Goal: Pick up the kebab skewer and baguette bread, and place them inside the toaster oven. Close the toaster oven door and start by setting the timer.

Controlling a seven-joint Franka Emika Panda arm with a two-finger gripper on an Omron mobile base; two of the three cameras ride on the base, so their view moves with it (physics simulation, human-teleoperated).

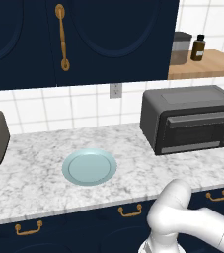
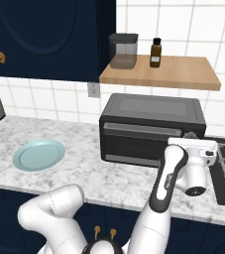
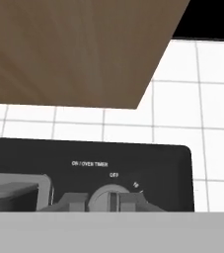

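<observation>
The toaster oven (image 1: 190, 118) sits on the counter (image 1: 39, 168) under the wooden shelf (image 2: 166, 72), and its door (image 2: 136, 144) is up and shut, so that step looks done. The plate (image 1: 89, 166), well to the left of the oven, lies bare, with no skewer or loaf on it or anywhere on the marble. My guess is both are already inside the oven, though the dark glass gives nothing away.

Now we're at the oven's right end. The hand is pressed up to the knob panel there, and from the hand camera the gripper (image 3: 112, 201) has its two fingers (image 3: 74, 202) apart on either side of the timer dial (image 3: 111, 197), just under the OFF mark. That reads as open around the dial, not yet gripping it.

The dial's rib points straight up at OFF, so the timer isn't set yet. What's left, as I judge it, is the grip, the turn itself, and then letting go
</observation>
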